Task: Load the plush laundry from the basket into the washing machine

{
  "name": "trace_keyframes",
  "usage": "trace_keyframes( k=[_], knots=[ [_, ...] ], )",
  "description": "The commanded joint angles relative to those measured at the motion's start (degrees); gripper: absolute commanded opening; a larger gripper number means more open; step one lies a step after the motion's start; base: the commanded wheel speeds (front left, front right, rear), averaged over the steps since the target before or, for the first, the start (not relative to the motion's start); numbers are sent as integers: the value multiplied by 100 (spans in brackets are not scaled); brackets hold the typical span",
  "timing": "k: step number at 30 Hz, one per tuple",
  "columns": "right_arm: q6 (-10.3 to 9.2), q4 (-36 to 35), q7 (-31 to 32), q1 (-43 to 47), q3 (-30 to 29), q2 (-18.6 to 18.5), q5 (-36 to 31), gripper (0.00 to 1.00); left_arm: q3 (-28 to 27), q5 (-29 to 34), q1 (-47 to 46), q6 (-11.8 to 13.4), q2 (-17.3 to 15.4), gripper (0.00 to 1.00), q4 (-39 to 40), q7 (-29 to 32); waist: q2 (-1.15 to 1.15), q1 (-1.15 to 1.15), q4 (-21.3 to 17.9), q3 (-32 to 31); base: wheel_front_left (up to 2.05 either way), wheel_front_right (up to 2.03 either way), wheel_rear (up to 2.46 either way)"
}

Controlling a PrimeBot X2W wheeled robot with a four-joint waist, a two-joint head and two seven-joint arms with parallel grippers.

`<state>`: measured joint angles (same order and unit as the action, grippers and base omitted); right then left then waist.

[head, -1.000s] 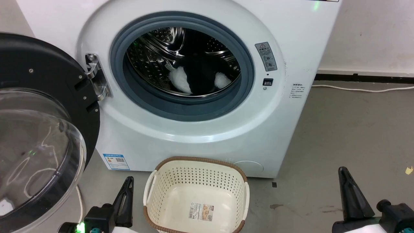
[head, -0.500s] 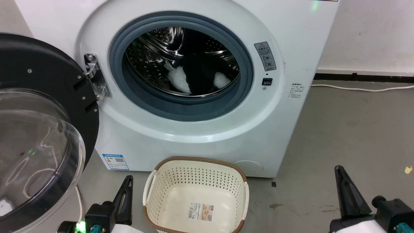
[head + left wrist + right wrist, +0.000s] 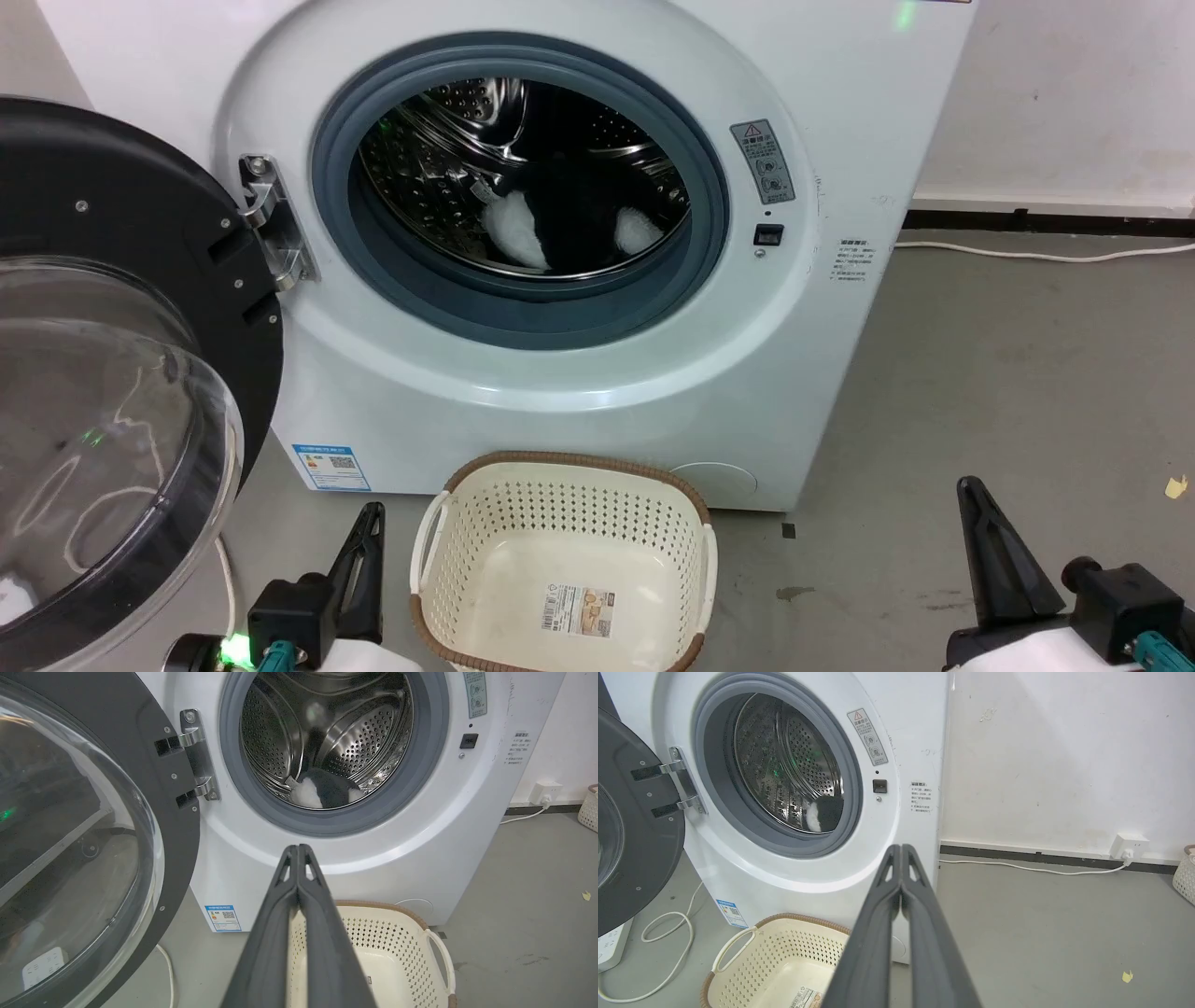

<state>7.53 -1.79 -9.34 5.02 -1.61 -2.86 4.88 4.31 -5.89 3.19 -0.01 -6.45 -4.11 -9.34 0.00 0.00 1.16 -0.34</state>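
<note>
progress: plush laundry [image 3: 569,219] is lying in the washing machine [image 3: 560,401] drum [image 3: 420,187], seemingly all of it | basket [image 3: 569,464] is sitting empty on the floor [image 3: 990,373] | left tool [image 3: 297,848], right tool [image 3: 901,848]: both closed, gripping nothing | loading is looking done; door [image 3: 121,233] is standing open

The head camera looks forward and down at the washing machine [image 3: 579,392] and the basket [image 3: 560,518] before it. Both wrist cameras sit lower, facing that same machine and basket, the right one from further right.
</note>
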Motion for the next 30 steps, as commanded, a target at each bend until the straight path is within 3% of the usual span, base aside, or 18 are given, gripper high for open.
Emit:
trace_keyframes(
  k=[1, 30],
  knots=[
    [-2, 28, 29, -99, 6, -1, -48, 0, -37, 56, -101, 0, 18, 0, 45, 33, 0, 0, -2, 0, 0, 0, 0],
    [-3, 85, 370, -251, 64, -1, -214, 0, -185, 257, -183, 0, 146, 0, 183, 373, 0, 0, -45, 13, 0, 0, 0]
  ],
)
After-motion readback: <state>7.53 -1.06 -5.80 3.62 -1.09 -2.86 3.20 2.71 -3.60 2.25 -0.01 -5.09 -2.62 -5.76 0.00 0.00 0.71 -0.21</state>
